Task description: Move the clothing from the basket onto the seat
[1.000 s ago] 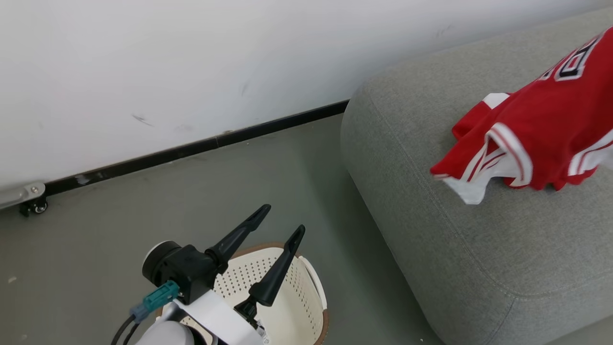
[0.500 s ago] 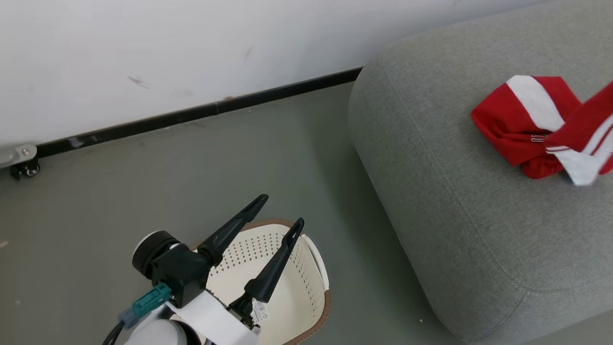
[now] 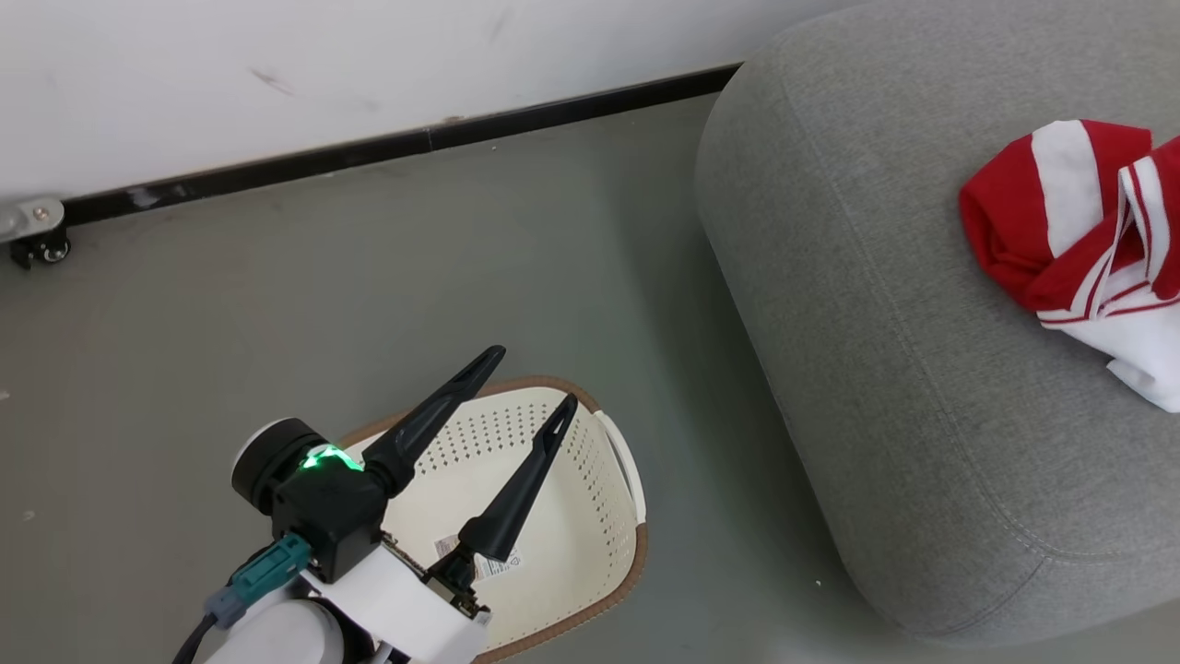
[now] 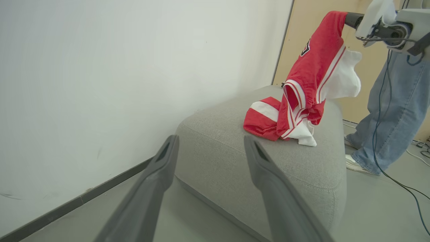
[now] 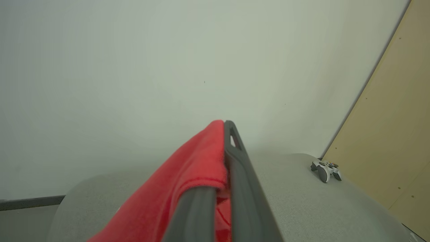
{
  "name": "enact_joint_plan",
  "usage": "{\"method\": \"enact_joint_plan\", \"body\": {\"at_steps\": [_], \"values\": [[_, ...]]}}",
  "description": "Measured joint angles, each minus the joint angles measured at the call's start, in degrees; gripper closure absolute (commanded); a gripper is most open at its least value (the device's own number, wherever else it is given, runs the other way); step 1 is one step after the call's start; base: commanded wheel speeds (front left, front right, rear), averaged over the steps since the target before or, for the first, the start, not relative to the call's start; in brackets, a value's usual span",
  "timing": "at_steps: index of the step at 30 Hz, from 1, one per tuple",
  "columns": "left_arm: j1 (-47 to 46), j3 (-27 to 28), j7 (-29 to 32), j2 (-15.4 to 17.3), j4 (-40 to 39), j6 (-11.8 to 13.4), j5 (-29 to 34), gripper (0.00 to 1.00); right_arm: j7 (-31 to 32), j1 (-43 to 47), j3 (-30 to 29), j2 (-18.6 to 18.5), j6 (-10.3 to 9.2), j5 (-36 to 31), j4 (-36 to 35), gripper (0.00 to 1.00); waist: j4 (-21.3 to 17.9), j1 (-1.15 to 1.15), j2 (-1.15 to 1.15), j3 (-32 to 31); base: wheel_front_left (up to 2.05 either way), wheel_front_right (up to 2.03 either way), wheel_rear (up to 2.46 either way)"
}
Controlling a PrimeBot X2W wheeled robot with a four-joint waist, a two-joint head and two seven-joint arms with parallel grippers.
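The left hand hovers over the basket on the floor, spread wide open and holding nothing; the right hand is clamped on a red garment, which hangs from it down to the seat. Its lower end rests against a second red-and-white piece lying bunched on the seat's top, well apart from the basket.

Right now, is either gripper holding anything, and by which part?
The right gripper is shut on a red garment, pinching its upper end. The left gripper is open, empty.
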Motion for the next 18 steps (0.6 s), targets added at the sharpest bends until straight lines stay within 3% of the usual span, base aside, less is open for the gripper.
{"method": "enact_joint_plan", "body": {"at_steps": [18], "values": [[-2.4,0.7,1.5,1.0,-2.2,0.7,0.5,0.00,-1.4,2.8,-1.7,4.9,0.00,-3.6,11.2,1.00,3.3,0.00,0.00,5.4,0.00,0.00,0.00]]}}
